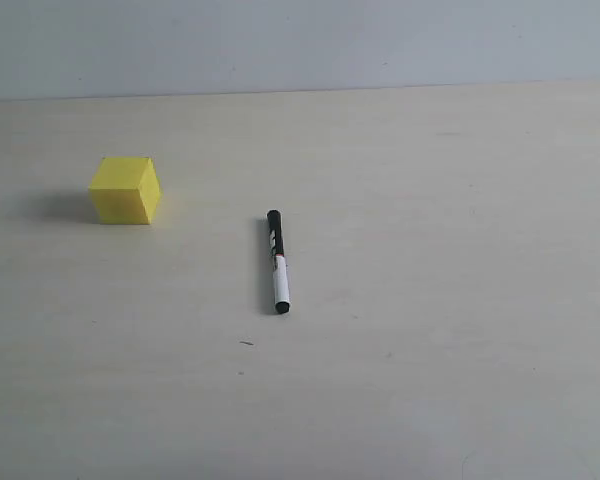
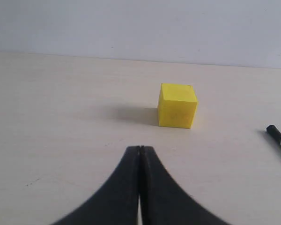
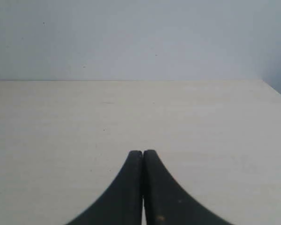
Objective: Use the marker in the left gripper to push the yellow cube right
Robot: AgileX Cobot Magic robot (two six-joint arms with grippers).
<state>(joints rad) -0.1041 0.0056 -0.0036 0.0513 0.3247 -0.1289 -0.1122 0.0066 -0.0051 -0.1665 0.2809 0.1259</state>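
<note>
On the table [image 1: 460, 330], the marker [image 1: 278, 262] is lying apart from the yellow cube [image 1: 125, 190] — left gripper [image 2: 140, 149] is pressing its jaws together.

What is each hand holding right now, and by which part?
Nothing. The left hand and the right hand are both shut and empty; the marker lies on the table, apart from the yellow cube.

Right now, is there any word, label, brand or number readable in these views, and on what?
On the marker: red-and-black label print, too small to read.
In the left wrist view: white marks on it, cut off, unreadable.
On the yellow cube: nothing written.
</note>
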